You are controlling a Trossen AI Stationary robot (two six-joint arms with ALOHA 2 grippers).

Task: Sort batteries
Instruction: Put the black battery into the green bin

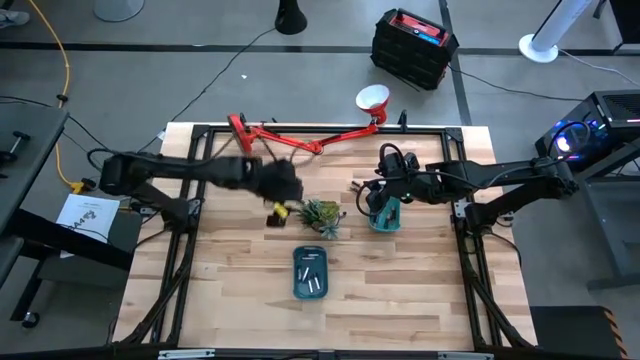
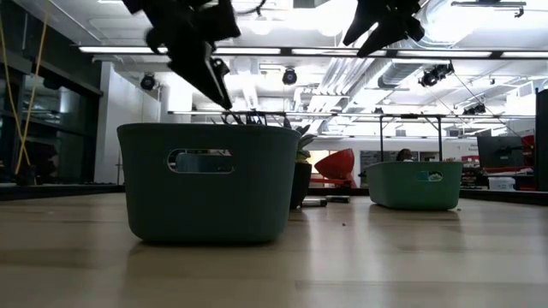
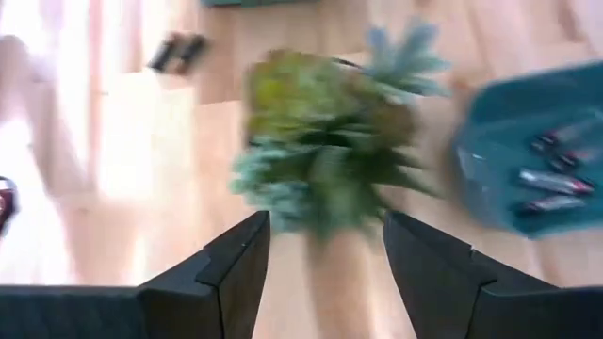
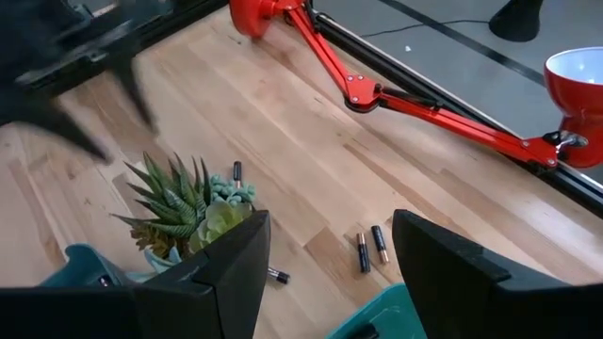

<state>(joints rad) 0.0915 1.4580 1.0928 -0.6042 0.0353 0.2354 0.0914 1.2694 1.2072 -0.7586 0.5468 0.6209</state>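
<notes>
Wooden table carries two teal trays, batteries and plant.

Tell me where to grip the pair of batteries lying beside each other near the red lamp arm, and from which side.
Take one battery of the pair at a time, across its middle, from straight above. Both lie flat on the table, parallel and nearly touching, so the right gripper's open fingers should straddle its narrow width.

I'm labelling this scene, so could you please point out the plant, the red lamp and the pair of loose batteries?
plant (image 4: 184, 212): right wrist view, its spiky green leaves.
red lamp (image 4: 577, 75): right wrist view, its shade's rim.
pair of loose batteries (image 4: 370, 247): right wrist view, between the two cells.
</notes>
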